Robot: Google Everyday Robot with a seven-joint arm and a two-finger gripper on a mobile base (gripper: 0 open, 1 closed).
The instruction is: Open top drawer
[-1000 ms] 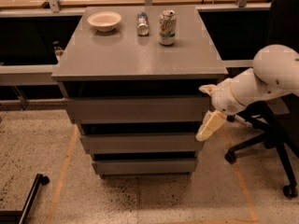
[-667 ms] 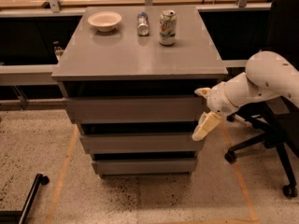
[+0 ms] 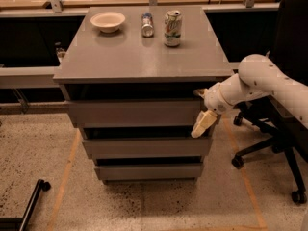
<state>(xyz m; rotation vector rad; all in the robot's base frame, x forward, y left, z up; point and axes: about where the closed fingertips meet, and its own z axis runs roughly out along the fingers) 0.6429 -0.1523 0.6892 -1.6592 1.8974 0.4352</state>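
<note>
Gripper (image 3: 201, 109) at right end of top drawer (image 3: 134, 112), jaws spread, nothing clamped; drawer front runs horizontally leftward from it.

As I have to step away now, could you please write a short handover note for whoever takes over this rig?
Pincer: at the right end of the top drawer front, level with it; it is open and has no grip.
Top drawer: uppermost of three grey fronts; does not look pulled out.
Done: approach to the drawer.
Left: secure a hold on the front's edge, then pull straight out.
Bowl and two cans are on the cabinet top; office chair beside the arm.
</note>
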